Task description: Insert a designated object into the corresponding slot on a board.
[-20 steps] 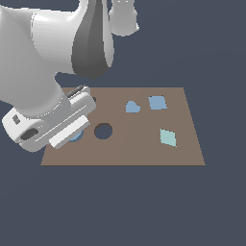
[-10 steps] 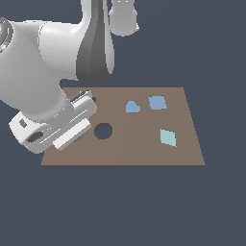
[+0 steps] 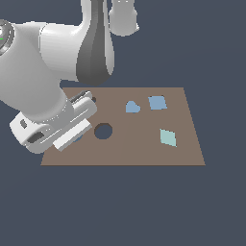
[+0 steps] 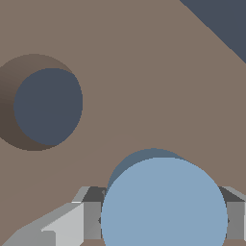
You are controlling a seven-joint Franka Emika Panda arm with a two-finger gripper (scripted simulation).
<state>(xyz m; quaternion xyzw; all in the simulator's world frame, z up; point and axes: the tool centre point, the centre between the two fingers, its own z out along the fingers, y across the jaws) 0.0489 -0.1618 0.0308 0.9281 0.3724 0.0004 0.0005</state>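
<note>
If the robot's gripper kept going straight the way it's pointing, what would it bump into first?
Probably the flat round light blue disc, which sits between the gripper's fingers. Behind it is the flat brown board. Whether the disc already rests on the board is unclear.

A blue heart [image 3: 132,107] lies just beside a blue square [image 3: 157,102], apart from it. A teal diamond [image 3: 167,137] lies well apart from both, toward the exterior view's right.

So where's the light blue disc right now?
In the wrist view the light blue disc sits between the gripper fingers, over the brown board beside the round hole, not in it.
</note>
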